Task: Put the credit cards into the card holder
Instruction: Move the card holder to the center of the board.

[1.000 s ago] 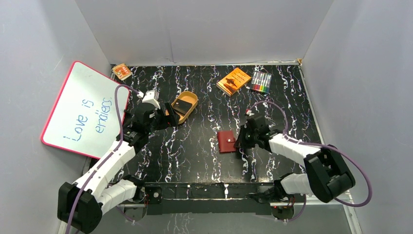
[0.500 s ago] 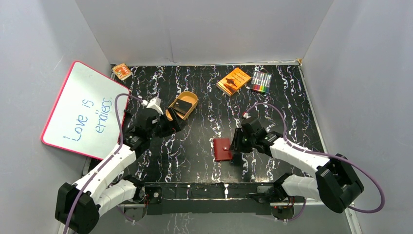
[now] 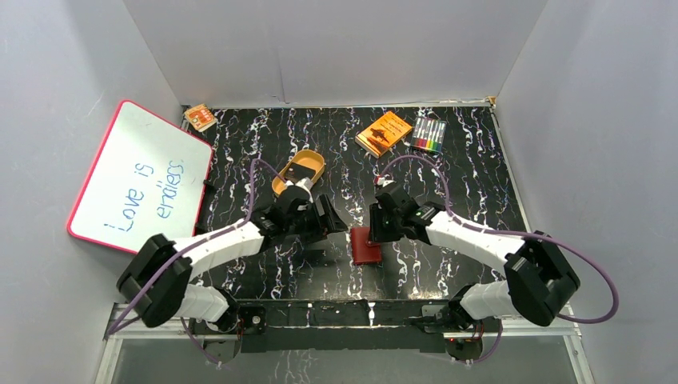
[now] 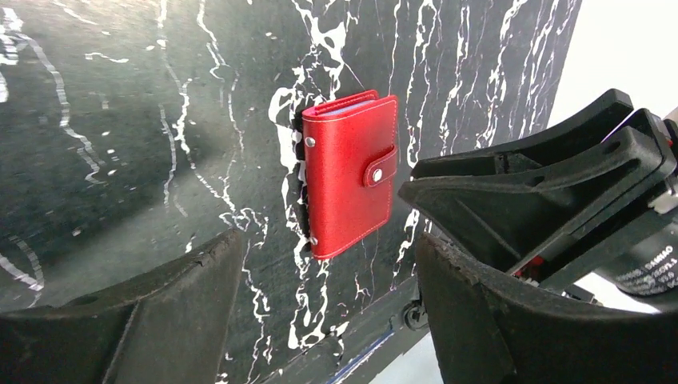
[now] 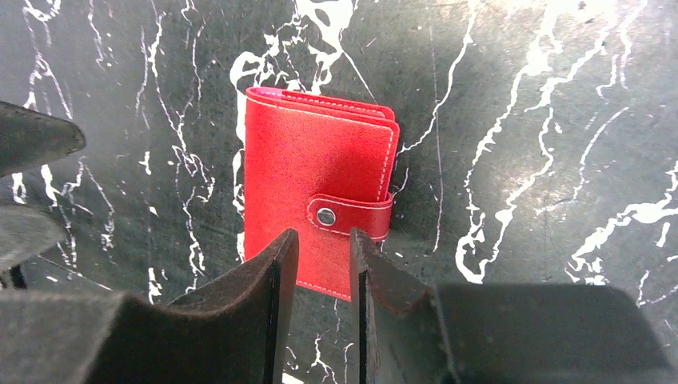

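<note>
The closed dark red leather-look card holder (image 5: 316, 188) lies on the black marbled tabletop (image 3: 480, 160), snap fastened. The right arm's fingers (image 5: 240, 312) hang over its edge, narrowly parted, holding nothing; the left arm's fingers (image 4: 160, 320) face it, spread wide.

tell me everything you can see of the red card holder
The card holder is red leather-look with pale stitching, folded shut, its strap snapped by a silver button. Pale inner pockets peek at one edge. It lies flat on the black marbled table, the right fingers over one edge; contact unclear.
</note>
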Robot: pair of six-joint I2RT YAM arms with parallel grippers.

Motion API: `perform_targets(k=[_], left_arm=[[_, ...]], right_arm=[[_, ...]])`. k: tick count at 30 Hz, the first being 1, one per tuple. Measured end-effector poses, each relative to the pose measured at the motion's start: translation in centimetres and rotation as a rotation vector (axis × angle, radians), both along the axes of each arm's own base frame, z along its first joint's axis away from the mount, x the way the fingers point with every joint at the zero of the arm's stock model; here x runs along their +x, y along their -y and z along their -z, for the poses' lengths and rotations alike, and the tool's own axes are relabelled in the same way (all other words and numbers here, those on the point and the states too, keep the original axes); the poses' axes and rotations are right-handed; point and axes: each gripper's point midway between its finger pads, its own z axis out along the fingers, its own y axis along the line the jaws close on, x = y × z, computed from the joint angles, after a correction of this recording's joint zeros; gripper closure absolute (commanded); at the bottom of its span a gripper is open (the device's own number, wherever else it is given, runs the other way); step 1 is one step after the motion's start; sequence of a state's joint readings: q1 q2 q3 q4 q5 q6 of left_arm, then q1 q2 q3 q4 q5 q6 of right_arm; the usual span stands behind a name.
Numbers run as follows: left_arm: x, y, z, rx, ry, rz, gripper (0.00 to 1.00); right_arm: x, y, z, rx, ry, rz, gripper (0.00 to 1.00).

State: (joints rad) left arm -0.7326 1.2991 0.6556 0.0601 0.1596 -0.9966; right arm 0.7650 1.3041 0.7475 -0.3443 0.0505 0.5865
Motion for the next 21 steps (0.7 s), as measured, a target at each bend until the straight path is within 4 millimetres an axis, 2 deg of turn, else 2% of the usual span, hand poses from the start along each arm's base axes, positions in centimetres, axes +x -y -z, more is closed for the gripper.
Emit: perform_targets(k=[7, 11, 13, 15, 19, 21], left_arm=[[0.6, 2.7, 1.6, -0.015, -0.044, 0.024, 0.32], [1.2, 3.6, 2.5, -0.011, -0.054, 0.030, 0.36], [1.3, 3.9, 3.2, -0.003, -0.066, 0.034, 0.44], [1.2, 4.2, 4.0, 0.003, -0.082, 0.042, 0.47], [0.8, 4.8, 5.8, 0.008, -0.123, 0.062, 0.48], [0.7, 5.2, 5.7, -0.004, -0.124, 0.073, 0.49]], right_arm=[[-0.7, -0.3, 1.3, -0.043, -0.030, -0.036, 0.60], [-0.5, -0.4, 1.4, -0.058, -0.023, -0.037, 0.57], [-0.5, -0.4, 1.6, -0.071, -0.023, -0.035, 0.56], [-0.6, -0.3, 1.9, -0.086, -0.024, -0.035, 0.54], [-0.7, 0.0, 2.3, -0.115, -0.025, -0.037, 0.50], [-0.7, 0.0, 2.4, -0.129, -0.021, -0.038, 0.49]])
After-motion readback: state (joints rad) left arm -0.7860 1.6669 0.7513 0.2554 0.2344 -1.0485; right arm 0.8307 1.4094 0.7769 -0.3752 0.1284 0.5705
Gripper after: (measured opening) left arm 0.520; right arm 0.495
